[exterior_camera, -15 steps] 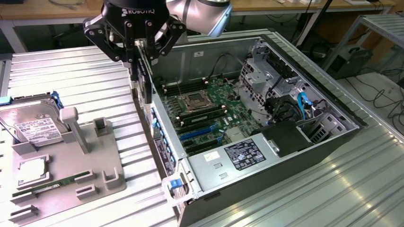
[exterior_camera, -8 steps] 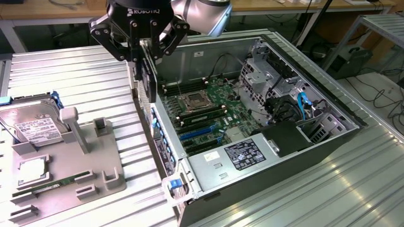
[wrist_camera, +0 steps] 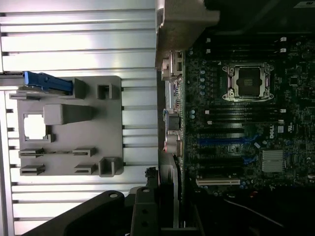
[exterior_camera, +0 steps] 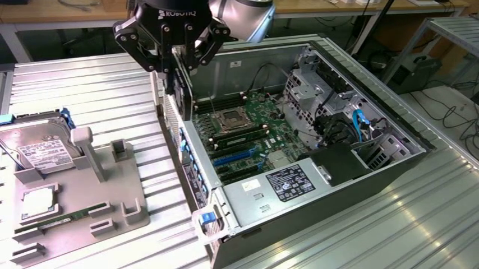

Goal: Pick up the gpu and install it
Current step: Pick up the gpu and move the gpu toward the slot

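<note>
The gpu [exterior_camera: 173, 81] hangs edge-on, dark and slim, from my gripper [exterior_camera: 174, 63], which is shut on its upper edge. It hovers over the rear wall of the open computer case [exterior_camera: 374, 78], at the exterior view's left side of the case. In the wrist view the gpu [wrist_camera: 170, 179] shows as a thin card with a silver bracket between my gripper's [wrist_camera: 167, 216] dark fingers, just beside the motherboard [wrist_camera: 236, 128]. The blue expansion slots [exterior_camera: 235, 158] [wrist_camera: 226, 142] lie below it and nothing sits in them.
A grey fixture tray [exterior_camera: 82, 196] [wrist_camera: 69, 128] on the ribbed metal table holds a hard drive [exterior_camera: 37, 145], a processor chip [exterior_camera: 37, 203] and a RAM stick [exterior_camera: 67, 219]. Inside the case are the power supply [exterior_camera: 288, 182], drive cages and cables [exterior_camera: 351, 129].
</note>
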`<act>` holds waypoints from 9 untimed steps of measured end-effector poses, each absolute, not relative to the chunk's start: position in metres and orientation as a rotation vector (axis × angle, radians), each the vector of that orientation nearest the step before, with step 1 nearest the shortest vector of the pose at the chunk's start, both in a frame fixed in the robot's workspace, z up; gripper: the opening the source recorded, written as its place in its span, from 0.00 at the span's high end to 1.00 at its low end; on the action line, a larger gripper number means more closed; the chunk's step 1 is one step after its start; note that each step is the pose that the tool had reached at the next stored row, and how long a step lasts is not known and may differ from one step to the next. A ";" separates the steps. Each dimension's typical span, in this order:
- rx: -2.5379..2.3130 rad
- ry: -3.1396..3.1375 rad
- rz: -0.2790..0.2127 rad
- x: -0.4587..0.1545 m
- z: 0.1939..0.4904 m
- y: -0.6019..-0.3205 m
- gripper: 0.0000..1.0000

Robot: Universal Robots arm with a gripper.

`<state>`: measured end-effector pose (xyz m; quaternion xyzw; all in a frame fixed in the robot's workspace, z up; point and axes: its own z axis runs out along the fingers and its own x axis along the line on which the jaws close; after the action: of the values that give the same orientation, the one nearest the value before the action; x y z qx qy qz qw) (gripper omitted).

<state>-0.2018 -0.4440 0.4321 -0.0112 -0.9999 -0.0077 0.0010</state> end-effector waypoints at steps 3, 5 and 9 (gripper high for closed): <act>-0.035 -3.139 -0.024 -0.199 0.432 -0.444 0.72; -0.035 -3.139 -0.024 -0.198 0.432 -0.444 0.72; -0.035 -3.139 -0.024 -0.194 0.432 -0.444 0.72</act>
<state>-0.1942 -0.4440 0.4315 -0.0112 -0.9999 -0.0077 0.0009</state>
